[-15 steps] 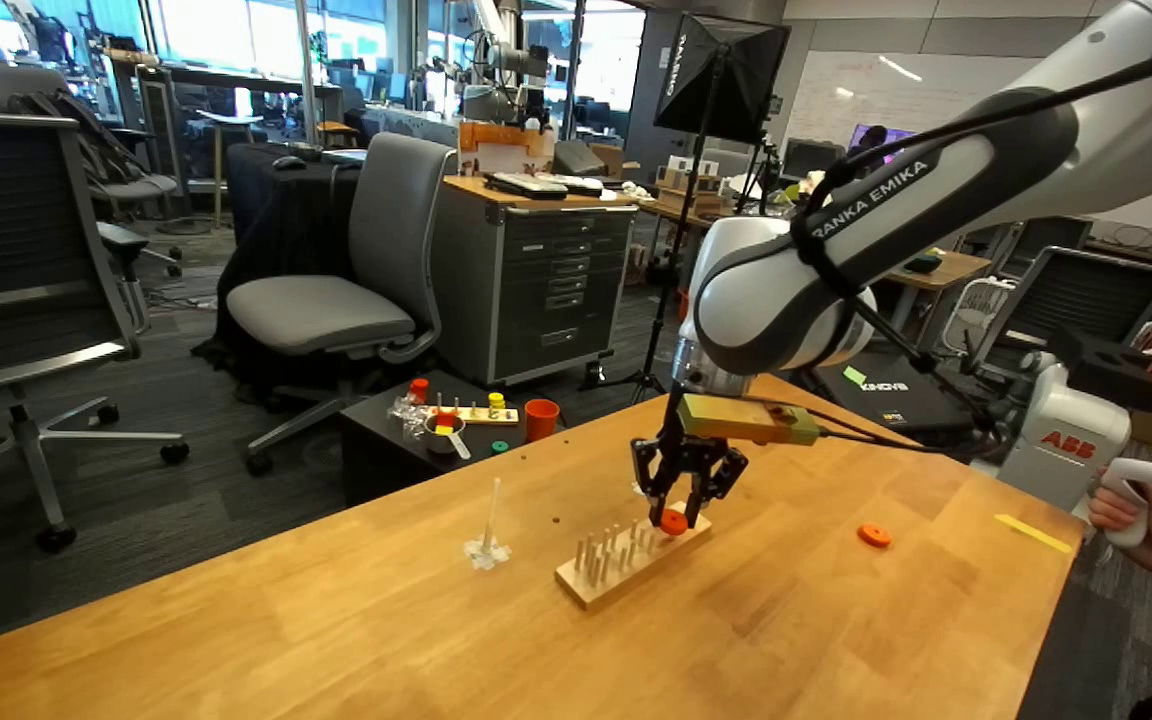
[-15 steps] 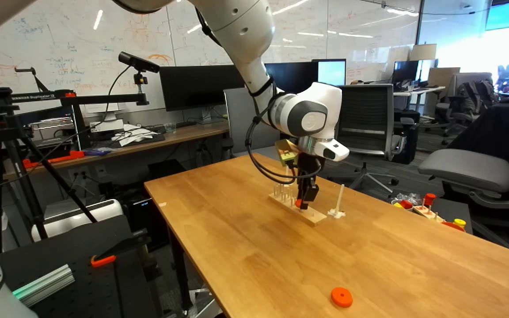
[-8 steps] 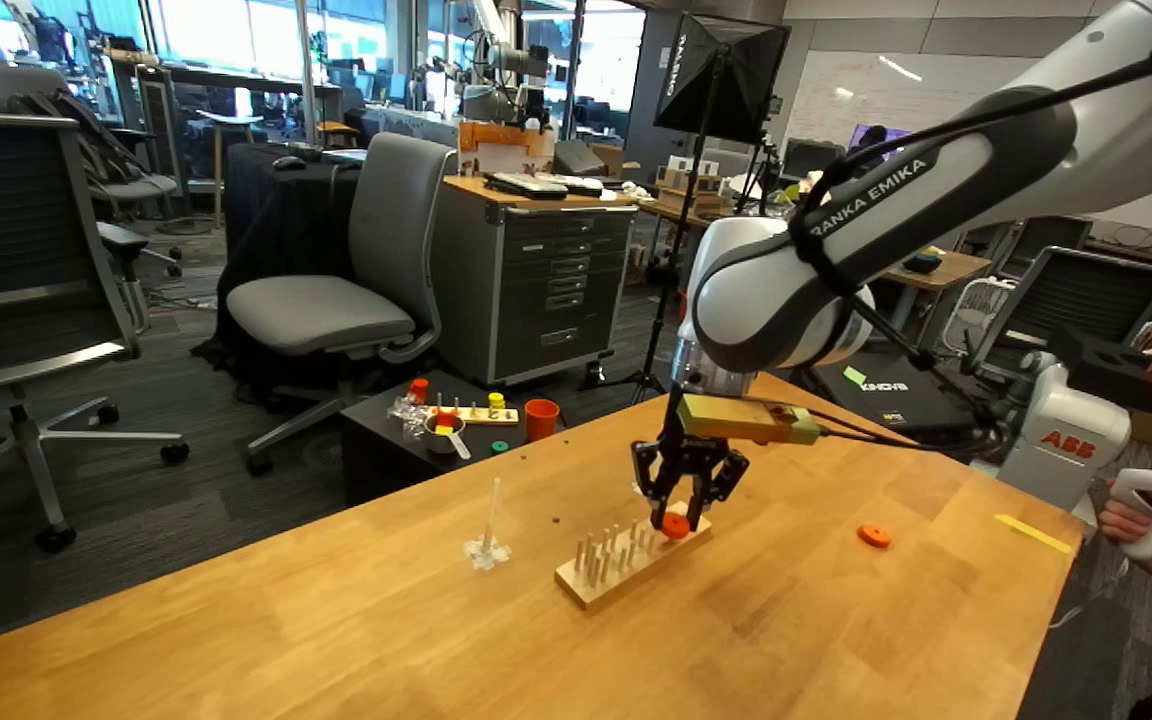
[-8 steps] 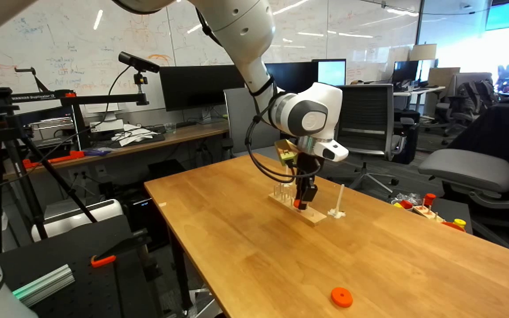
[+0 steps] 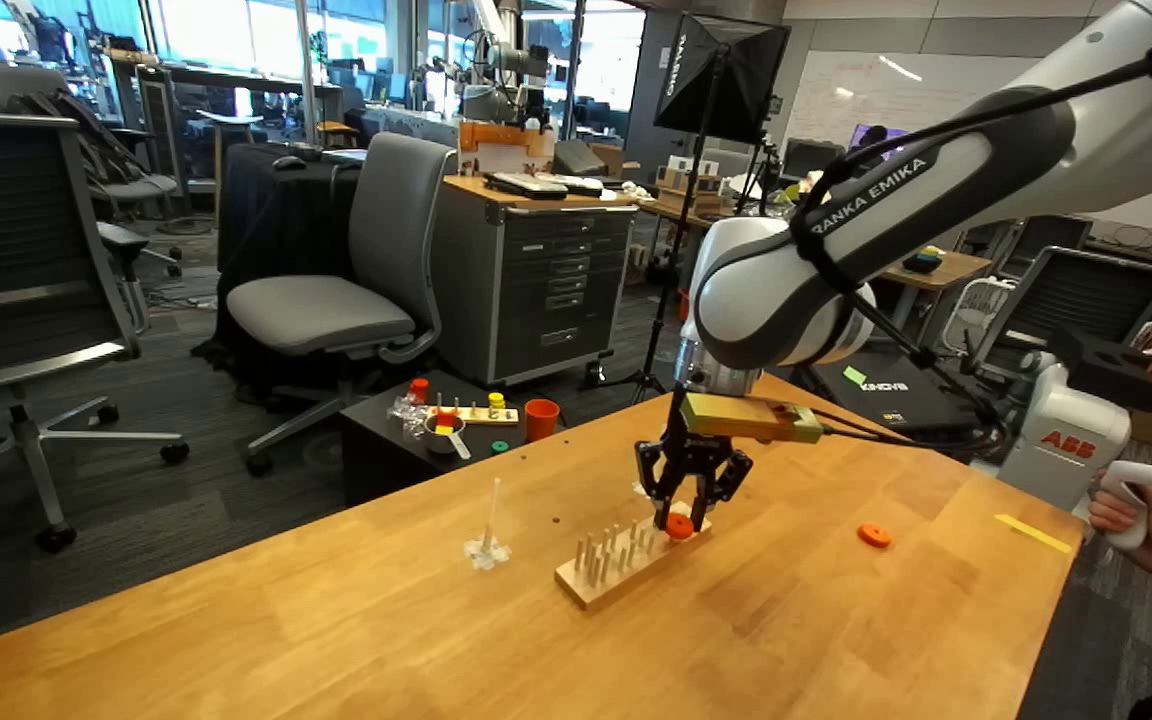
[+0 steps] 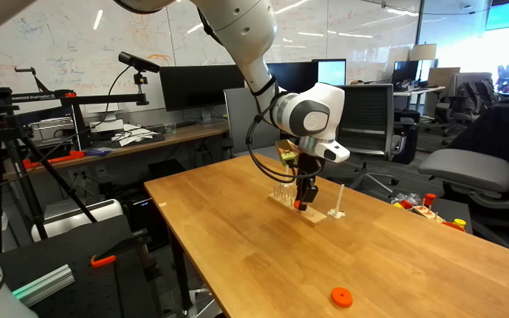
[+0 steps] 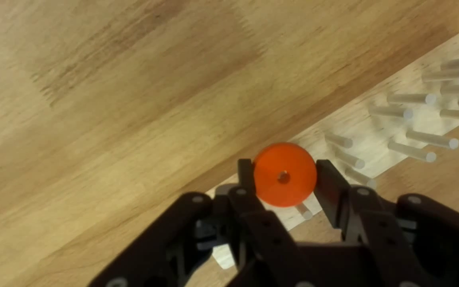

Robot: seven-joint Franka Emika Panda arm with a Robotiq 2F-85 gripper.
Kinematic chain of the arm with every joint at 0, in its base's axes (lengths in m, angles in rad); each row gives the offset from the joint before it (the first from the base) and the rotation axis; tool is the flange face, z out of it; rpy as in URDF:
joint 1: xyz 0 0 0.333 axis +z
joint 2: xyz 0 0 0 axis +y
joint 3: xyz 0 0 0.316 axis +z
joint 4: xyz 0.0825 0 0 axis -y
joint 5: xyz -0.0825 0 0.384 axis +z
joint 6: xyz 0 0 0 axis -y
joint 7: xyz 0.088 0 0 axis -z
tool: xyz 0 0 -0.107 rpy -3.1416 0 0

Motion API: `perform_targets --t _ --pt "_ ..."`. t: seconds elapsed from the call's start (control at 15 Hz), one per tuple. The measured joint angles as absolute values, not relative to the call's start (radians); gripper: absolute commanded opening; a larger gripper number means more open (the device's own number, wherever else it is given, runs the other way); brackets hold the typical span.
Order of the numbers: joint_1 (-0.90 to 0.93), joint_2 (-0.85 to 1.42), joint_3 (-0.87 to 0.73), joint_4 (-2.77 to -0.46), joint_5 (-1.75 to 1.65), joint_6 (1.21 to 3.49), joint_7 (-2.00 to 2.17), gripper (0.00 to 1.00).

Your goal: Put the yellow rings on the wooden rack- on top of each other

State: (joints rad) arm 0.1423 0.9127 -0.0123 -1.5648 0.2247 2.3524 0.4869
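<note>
We find the jaws clasping an orange-red ring, one of the pair the task calls yellow, over the wooden rack; the second ring lies on the desk, well apart from the jaws. Our chief concern is alignment: in the wrist view the tip of a peg shows just outside the ring's rim, between the jaws toward their base. If that peg is the target, lowering here would likely miss it, and release could leave the ring tilted, a poor seat for the next. Three pegs stand just beside the outer side of one of the pads; we judge that spreading the jaws could knock them. We cannot confirm the clearance below the ring, nor whether a peg or bare wood shows through its small centre hole. In an exterior view the jaws cover much of the ring; in the wrist view the pegs farthest from them are cut off.
</note>
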Motion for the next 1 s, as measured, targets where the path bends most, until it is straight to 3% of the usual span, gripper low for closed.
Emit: perform_targets --t 1.0 --pt "0.152 0.925 -0.007 -1.537 0.225 2.351 0.487 0.18"
